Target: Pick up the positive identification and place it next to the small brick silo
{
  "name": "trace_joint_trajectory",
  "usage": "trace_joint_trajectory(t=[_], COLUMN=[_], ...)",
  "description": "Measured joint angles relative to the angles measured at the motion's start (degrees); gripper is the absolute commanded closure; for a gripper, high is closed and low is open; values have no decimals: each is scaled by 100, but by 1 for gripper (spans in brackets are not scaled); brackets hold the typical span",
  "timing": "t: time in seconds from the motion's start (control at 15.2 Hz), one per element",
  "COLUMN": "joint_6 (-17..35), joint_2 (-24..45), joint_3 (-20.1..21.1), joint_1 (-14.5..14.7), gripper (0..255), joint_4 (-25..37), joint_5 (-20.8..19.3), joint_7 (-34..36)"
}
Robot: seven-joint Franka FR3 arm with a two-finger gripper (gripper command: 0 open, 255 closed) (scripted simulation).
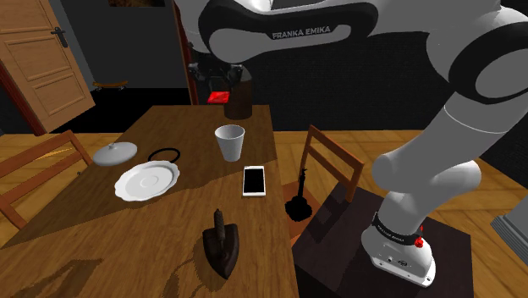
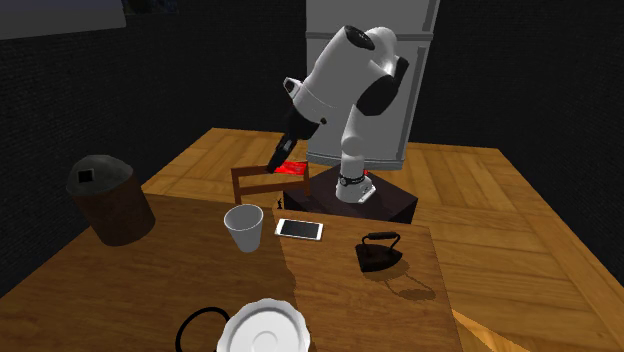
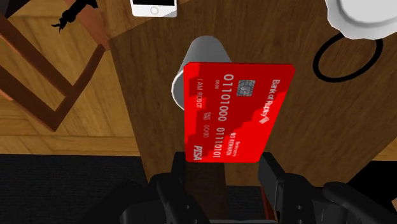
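1. One red card (image 3: 238, 111), the identification, is clamped by one edge between the black fingers (image 3: 270, 184) of the claw (image 3: 222, 184). It hangs in the air over the table (image 1: 169, 127) and touches nothing else.
2. One target: the silo (image 2: 110, 200), a brown drum with a dark dome, stands at the table's end, beyond the cup (image 1: 229, 142) in the shoulder view.
3. Judge the step as the carry: the card is lifted but not yet set down.
4. Two neighbours lie on the route. The cup stands under the card in the wrist view, and the phone (image 1: 254, 180) lies near it. Keep the card high until you pass the cup's rim.
5. Choose bare wood just beside the silo's base, on the side facing the cup.
6. Lower slowly. The card projects past the fingertips and may tip or skid when released, so tilt the wrist toward flat if you can.
7. Open the claw only once the card rests on the wood. Then lift straight up so the fingers neither drag the card nor knock the silo.
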Motion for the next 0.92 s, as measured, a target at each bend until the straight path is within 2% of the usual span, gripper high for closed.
trace_joint_trajectory(t=[0.2,0.53,0.59,0.73,0.79,0.86,0.92], joint_6=[-237,-576,-545,-453,-355,-327,-244], joint_2=[68,136,168,267,291,413,479], joint_3=[194,695,576,486,108,196,108], joint_1=[-188,-695,-607,-667,-384,-537,-569], gripper=[255,255,255,255,255,255,255], joint_4=[299,772,738,720,602,657,627], joint_5=[-46,-86,-116,-193,-210,-312,-362], joint_7=[-73,-197,-225,-349,-419,-492,-578])
